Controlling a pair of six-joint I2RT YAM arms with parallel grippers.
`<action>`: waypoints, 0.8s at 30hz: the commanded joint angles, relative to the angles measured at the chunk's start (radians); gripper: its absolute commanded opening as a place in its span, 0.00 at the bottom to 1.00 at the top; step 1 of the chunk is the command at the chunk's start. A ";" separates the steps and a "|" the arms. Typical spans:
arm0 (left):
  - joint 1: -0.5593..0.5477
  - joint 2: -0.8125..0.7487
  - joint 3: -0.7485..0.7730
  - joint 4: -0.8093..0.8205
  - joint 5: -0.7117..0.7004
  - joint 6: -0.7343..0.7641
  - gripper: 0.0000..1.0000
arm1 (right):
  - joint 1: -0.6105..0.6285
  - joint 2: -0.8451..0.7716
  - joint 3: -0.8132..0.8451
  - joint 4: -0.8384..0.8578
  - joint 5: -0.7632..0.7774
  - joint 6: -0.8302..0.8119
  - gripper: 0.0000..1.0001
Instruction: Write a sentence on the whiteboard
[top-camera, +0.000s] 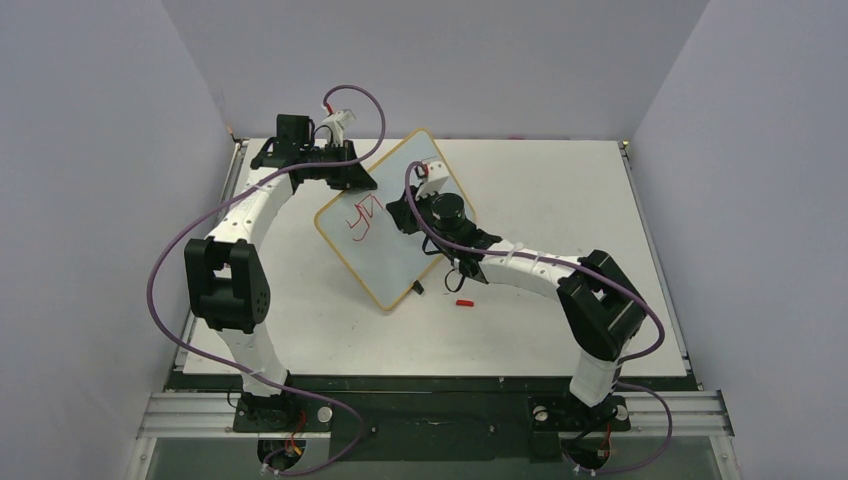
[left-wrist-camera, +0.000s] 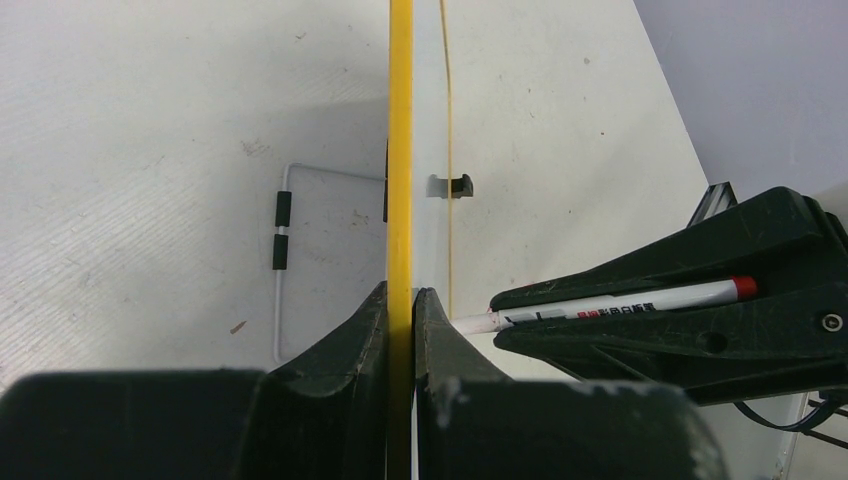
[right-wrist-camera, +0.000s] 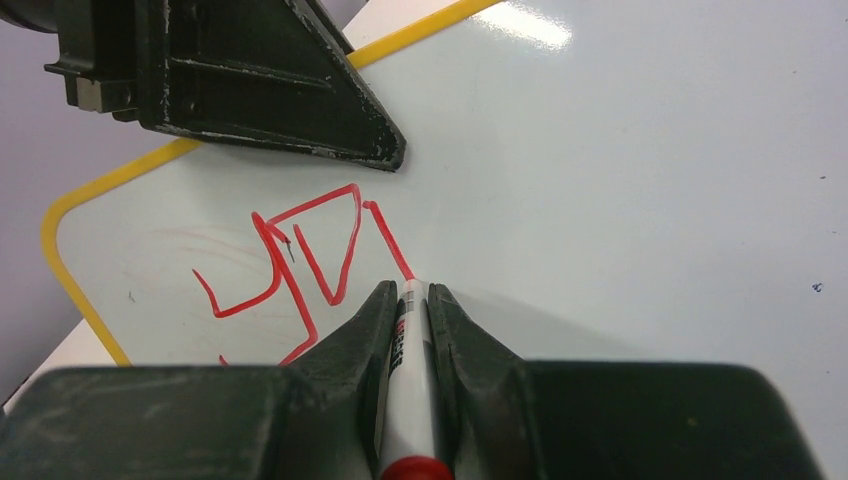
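The whiteboard lies turned like a diamond, with a yellow frame. My left gripper is shut on its upper-left edge, the jaws pinching the yellow frame. My right gripper is shut on a white marker with a red end. Its tip touches the board at the end of a red stroke. The sentence shows as a few red strokes near the board's left corner. In the left wrist view the right gripper holds the marker against the board face.
A red marker cap lies on the table below the board's lower right edge. A black clip sits on that edge, and another clip shows. A thin wire stand lies on the table behind the board.
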 joint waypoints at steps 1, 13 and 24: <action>-0.009 -0.067 0.009 0.108 -0.024 0.080 0.00 | -0.006 -0.007 0.047 -0.061 0.049 -0.006 0.00; -0.010 -0.069 0.004 0.113 -0.015 0.078 0.00 | -0.025 0.073 0.213 -0.144 0.064 -0.023 0.00; -0.009 -0.064 0.004 0.120 -0.016 0.072 0.00 | -0.026 0.077 0.203 -0.138 0.039 -0.015 0.00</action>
